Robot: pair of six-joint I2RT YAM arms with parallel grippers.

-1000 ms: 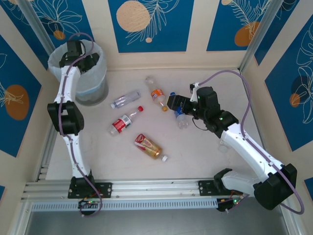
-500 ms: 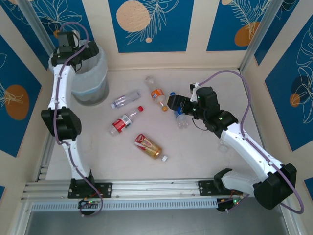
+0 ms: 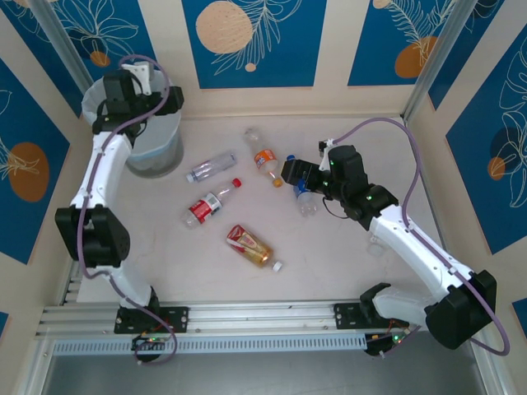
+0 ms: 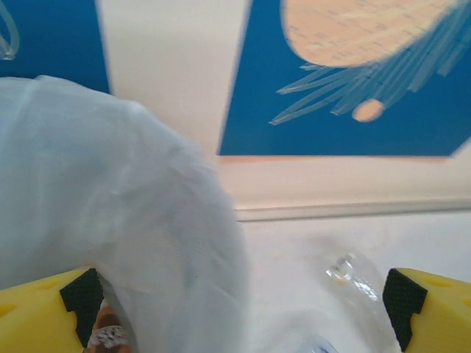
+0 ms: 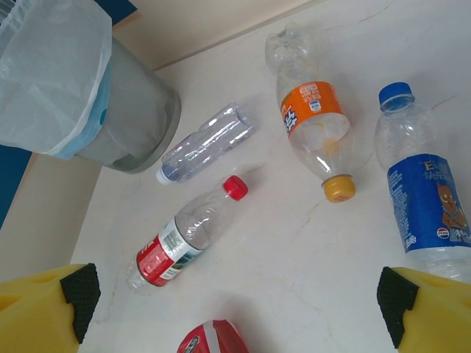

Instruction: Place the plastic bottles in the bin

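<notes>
- Nearest the bases, a red-yellow bottle (image 3: 249, 245) lay on the table (image 3: 329, 265), its white cap toward 4 o'clock.
- At its 10 o'clock lay a red bottle (image 3: 207, 205), cap toward 2 o'clock.
- The right gripper (image 3: 290, 171) hung high over mid-table, fingers wide apart and empty. It partly covered a blue bottle (image 3: 305, 199) at its 5 o'clock. It stood as it had half a second before.
- An orange bottle (image 3: 263, 159) lay at that gripper's 10 o'clock.
- A clear bottle (image 3: 212, 166) lay between the red bottle and the bin (image 3: 156, 146).
- The bin stood at the table's 10 o'clock, lined with a bag (image 4: 110, 206).
- The left gripper (image 3: 170, 100) hung at the bin rim's 2 o'clock, fingers wide apart and empty, with the bag bulging before its left finger. Half a second earlier it was over the bin.
</notes>
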